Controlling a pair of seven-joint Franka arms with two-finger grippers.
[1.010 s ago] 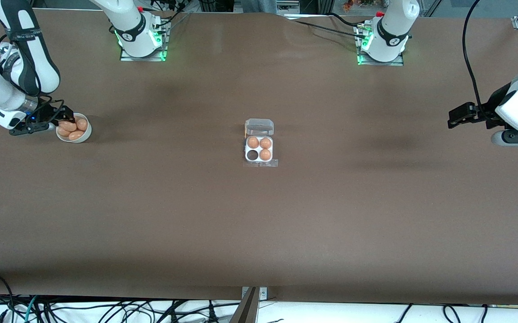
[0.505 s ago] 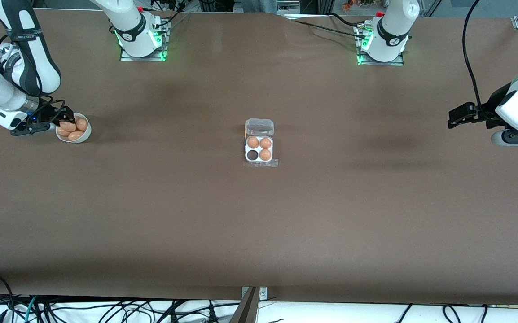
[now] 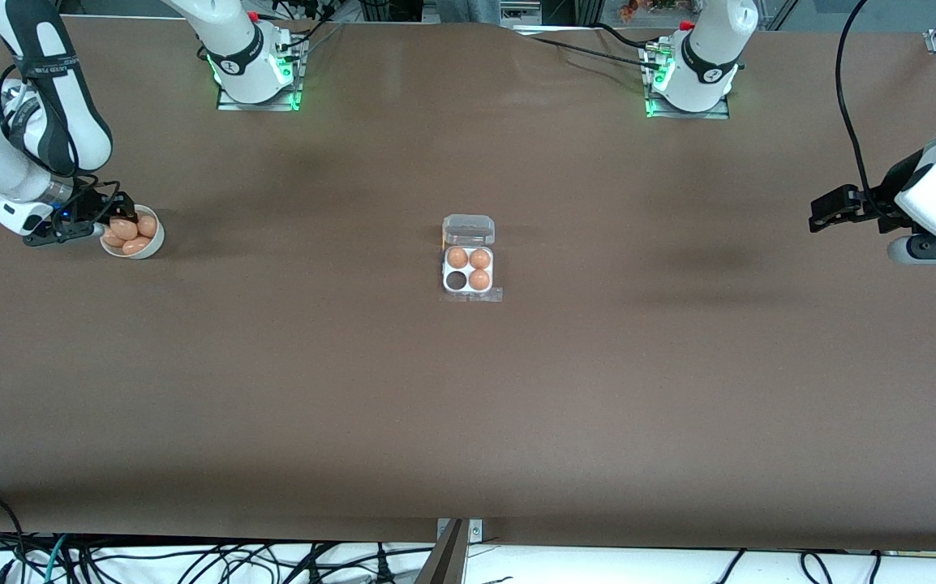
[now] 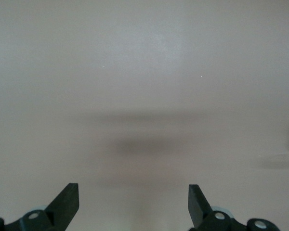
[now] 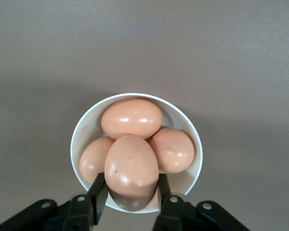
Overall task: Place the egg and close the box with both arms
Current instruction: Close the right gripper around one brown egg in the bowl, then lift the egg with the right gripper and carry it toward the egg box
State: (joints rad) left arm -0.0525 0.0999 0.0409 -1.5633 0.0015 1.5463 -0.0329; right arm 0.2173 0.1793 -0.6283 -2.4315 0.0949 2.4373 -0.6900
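You have a smooth, matte light-brown egg [image 5: 131, 169] clamped between the two black fingers of the right gripper [image 5: 130, 195], in the round white bowl [image 5: 195, 163] at the right arm's end of the table [image 3: 468, 405]. The egg is oval, and in the right wrist view its long axis runs straight out from the gripper, with the fingers pressing its two long sides. Four more eggs of the same look lie in the bowl around it.

At mid-table you see the box [image 3: 468, 280]: a whitish square tray, clear lid tipped open, three eggs in four cells, one cell dark.

Your left gripper [image 4: 133, 204] waits spread wide over bare brown cloth at its own end.
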